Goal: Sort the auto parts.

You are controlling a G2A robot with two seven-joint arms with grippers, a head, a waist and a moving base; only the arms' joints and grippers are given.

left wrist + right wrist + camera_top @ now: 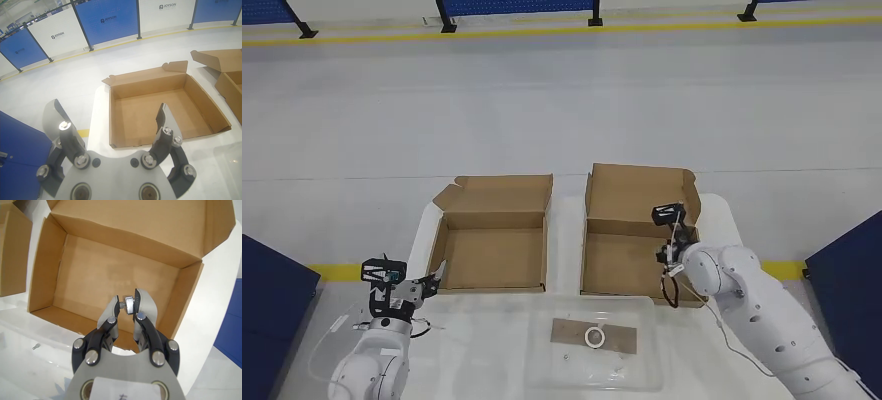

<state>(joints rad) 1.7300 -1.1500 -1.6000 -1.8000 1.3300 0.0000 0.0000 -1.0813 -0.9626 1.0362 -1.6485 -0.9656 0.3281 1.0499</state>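
Over the right carton: my right jaws hang above the bare floor of the right carton (pixel 47 272), which in the top view sits at 1 o'clock from the clear tray (pixel 542 360).
Right jaws: narrow, pinching a small metal bolt (pixel 129 307) with a thick round head.
Bolt in the jaws: it lies crosswise at the very tips, head flat against one pad and the shank's end against the other. Only its two end faces are gripped.
Risk, slip: I judge this end-to-end pinch thin. A jolt could make the bolt pivot and drop before I mean it to.
Risk, bounce: hard metal let go onto cardboard could roll to a corner or hop the near wall into the clear tray, where another small bolt (pixel 36 346) lies loose.
Risk, wrong box: the left carton (pixel 147 87) stands at 11 o'clock from the tray, just beside this one, so a drifting release could cross over.
Left jaws: wide, nothing between them, near the left carton's outer corner, between 9 and 10 o'clock from the tray.
Left to sort: a white ring (pixel 595 338) on a cardboard slip (pixel 567 332) in the tray.
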